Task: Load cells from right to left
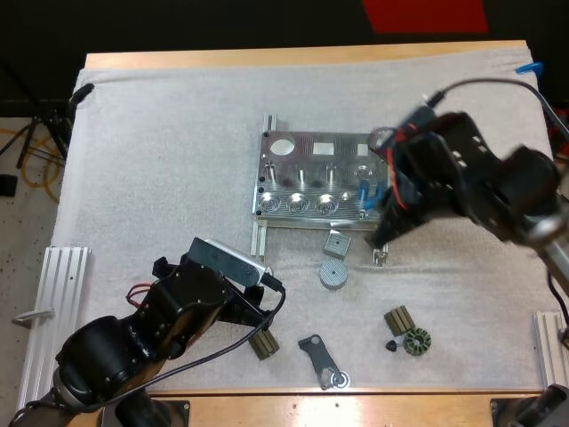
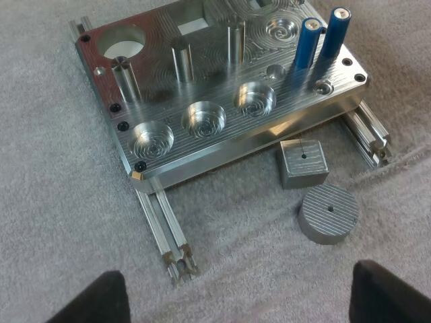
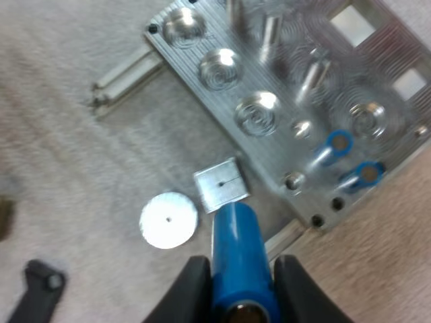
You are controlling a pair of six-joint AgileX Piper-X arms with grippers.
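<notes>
Blue cell in right tool, long axis toward square block

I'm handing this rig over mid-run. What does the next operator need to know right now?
Left claw: open, empty, hovering in front of the fixture.
Right claw: shut on a blue cell, over the mat by the fixture's right end.
Done: two seated cells stand upright at the fixture's right end.
Left: seat the blue cell in the next free spot, then continue leftward.
</notes>
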